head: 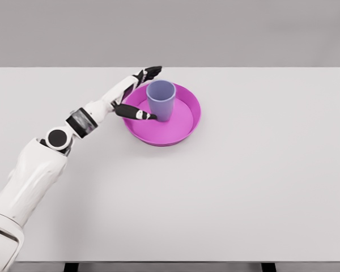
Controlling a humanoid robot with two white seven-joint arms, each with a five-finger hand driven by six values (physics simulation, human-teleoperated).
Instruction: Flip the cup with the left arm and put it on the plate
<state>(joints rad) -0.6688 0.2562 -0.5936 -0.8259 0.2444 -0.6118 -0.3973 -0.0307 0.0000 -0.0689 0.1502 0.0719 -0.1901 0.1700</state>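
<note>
Nearest the camera, one white table (226, 192) carries everything. One magenta plate (187, 122) sits on it, and one lilac cup (161, 100) stands upright inside, mouth up. One left hand (140, 93) is spread loosely beside the cup, gripping nothing. Placement looks done; only withdrawal seems left.

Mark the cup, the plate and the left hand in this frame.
cup (161, 102), head view, on its outer wall.
plate (184, 122), head view, on its bare floor right of the cup.
left hand (137, 90), head view, on the palm.
</note>
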